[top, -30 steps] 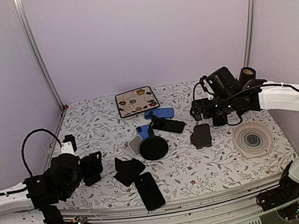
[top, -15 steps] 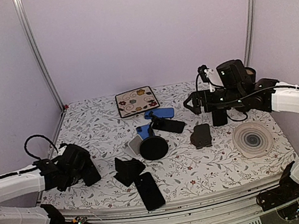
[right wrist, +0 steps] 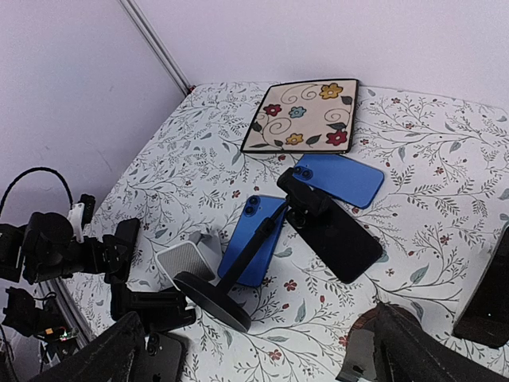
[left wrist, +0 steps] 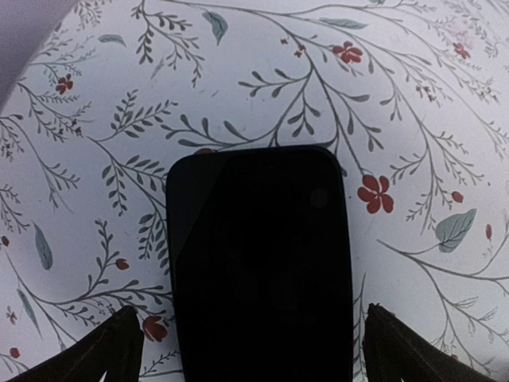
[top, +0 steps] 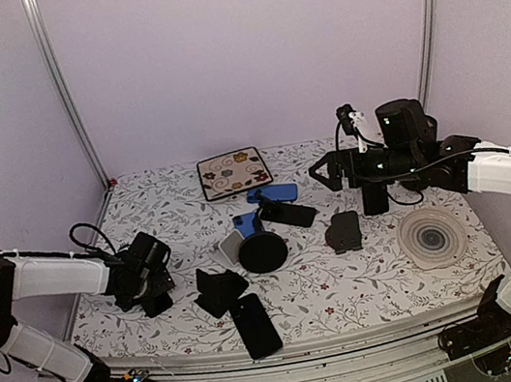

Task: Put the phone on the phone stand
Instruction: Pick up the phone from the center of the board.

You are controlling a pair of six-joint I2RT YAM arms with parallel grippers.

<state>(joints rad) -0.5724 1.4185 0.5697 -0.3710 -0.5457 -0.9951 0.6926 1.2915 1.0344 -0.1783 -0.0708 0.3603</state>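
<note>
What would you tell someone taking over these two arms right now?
Left gripper: open, low over the table, fingers either side of a black phone lying flat on the floral cloth; not gripped yet.
Right gripper: open, empty, raised over the far right of the table.
Stands: a black wedge stand sits just right of the left gripper; a round-base stand is at mid-table. I cannot tell which is meant.
Done: approach only.
Left to do: close on the phone, lift it, set it on a stand.
</note>
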